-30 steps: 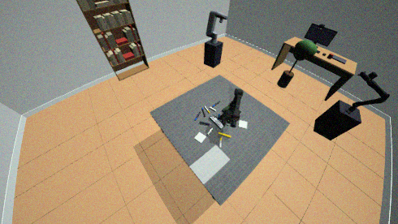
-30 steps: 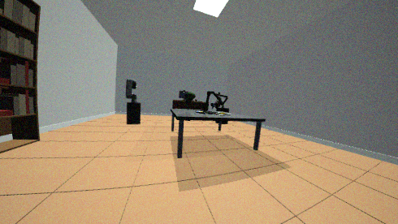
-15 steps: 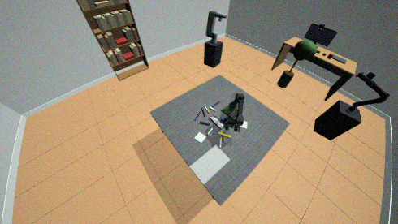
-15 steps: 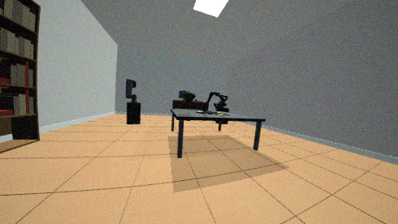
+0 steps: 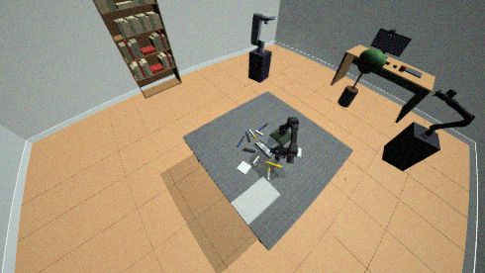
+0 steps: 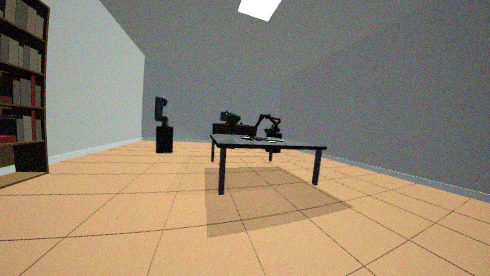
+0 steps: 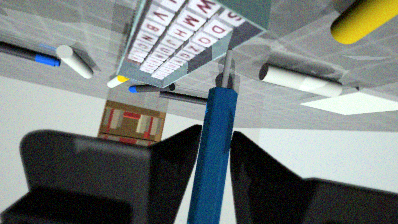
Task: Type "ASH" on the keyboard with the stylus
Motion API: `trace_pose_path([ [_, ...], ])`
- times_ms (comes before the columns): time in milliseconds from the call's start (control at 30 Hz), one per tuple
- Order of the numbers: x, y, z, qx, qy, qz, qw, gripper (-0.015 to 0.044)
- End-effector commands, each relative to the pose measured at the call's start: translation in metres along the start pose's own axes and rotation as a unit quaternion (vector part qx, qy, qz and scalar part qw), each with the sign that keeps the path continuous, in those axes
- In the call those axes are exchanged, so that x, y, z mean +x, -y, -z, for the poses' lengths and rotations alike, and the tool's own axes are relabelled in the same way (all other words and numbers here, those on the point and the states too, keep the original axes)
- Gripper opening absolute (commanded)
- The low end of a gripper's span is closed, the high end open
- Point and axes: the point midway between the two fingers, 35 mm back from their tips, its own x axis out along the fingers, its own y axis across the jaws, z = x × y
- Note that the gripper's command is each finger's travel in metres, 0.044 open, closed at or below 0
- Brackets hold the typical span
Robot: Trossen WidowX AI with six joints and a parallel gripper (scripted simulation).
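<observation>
The gripper (image 7: 216, 150) is clamped on the blue stylus (image 7: 215, 145), its 2 dark fingers pressed against either side of the shaft in the wrist view. The stylus runs up the middle of that view to a thin grey tip (image 7: 228, 67), which sits just beside the edge of the keyboard (image 7: 185, 37), off the lettered keys; whether the tip touches the desk surface cannot be told. The keyboard shows white keys with dark red letters in a pale green frame. Around it lie several loose pens: a white cylinder (image 7: 300, 81) to the right of the tip, a yellow one (image 7: 365, 20) at the far right, a white one (image 7: 74, 61) with a blue-banded dark pen (image 7: 30, 55) at the left, and a small yellow-tipped pen (image 7: 117, 81) beside a blue-tipped one (image 7: 147, 89) near the keyboard's corner. From above, the arm (image 5: 292, 136) bends over the keyboard (image 5: 263, 147) near the middle of the grey desk (image 5: 317, 163), with a white sheet (image 5: 255, 199) toward the near edge and a bookshelf (image 5: 104, 20) by the far wall.
</observation>
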Motion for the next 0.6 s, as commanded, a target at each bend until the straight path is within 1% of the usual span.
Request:
trace_pose_path([
  [0, 0.0028, -0.0008, -0.0054, 0.0, 0.0, -0.002, 1.0, 0.0],
  [100, 0.0028, -0.0008, -0.0054, 0.0, 0.0, -0.002, 1.0, 0.0],
  [200, 0.0031, -0.0002, -0.0072, 0.0, 0.0, -0.002, 1.0, 0.0079],
  [567, 0.0043, 0.0002, -0.0105, 0.0, 0.0, -0.002, 1.0, 0.0081],
])
